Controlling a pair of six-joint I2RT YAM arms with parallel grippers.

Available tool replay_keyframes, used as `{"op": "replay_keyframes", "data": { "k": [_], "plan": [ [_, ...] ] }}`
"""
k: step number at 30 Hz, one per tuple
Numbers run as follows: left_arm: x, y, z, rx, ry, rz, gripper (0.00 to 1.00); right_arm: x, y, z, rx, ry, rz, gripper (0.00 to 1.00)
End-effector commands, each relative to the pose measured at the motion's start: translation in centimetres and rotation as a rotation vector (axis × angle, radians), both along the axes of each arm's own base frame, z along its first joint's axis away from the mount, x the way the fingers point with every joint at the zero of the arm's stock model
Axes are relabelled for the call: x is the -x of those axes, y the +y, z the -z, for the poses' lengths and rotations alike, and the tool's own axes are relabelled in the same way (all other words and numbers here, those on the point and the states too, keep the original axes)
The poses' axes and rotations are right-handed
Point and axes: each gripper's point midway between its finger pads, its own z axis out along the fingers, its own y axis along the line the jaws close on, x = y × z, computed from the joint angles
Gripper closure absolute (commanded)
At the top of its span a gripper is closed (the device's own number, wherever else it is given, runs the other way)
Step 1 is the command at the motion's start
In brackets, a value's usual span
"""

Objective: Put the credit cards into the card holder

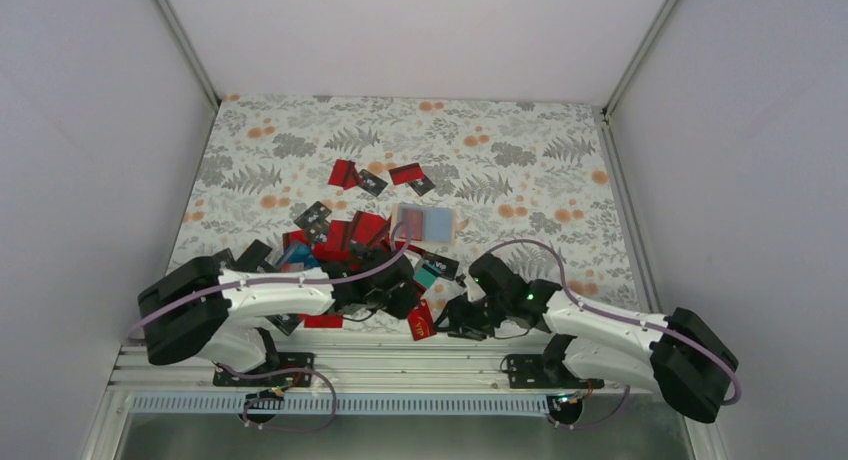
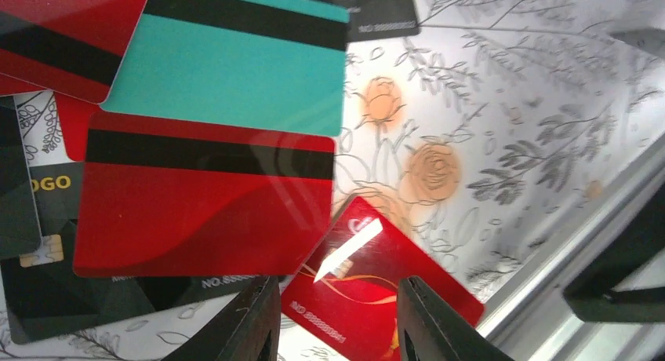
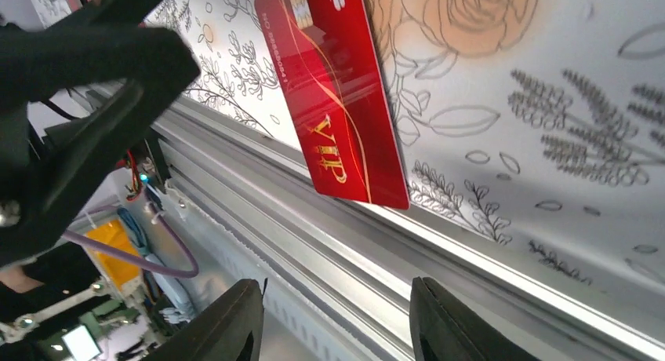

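Many credit cards (image 1: 340, 242), mostly red and black, lie heaped on the floral cloth. The card holder (image 1: 425, 223) lies open behind the heap, its pale bluish sleeves facing up. One red VIP card (image 1: 421, 320) lies at the near edge, its corner over the metal rail (image 3: 337, 102). My left gripper (image 1: 405, 298) is open and empty just above this card (image 2: 384, 290), its fingers either side of the card's corner (image 2: 337, 333). My right gripper (image 1: 456, 320) is open and empty (image 3: 333, 330), low over the rail just right of the card.
A teal card (image 2: 227, 63) and a red card with a black stripe (image 2: 204, 212) lie close beside my left gripper. The aluminium rail (image 3: 439, 275) runs along the table's near edge. A few more cards (image 1: 385, 177) lie apart at the back. White walls enclose the table.
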Motion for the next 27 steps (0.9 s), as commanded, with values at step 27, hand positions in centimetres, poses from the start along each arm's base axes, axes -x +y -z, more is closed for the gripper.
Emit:
{"op": "replay_keyframes", "data": {
  "k": [27],
  "plan": [
    [1.4,-1.2,3.5,0.043,0.094,0.165,0.64,0.1,4.2,4.1,0.007,0.165,0.237,0.52]
  ]
}}
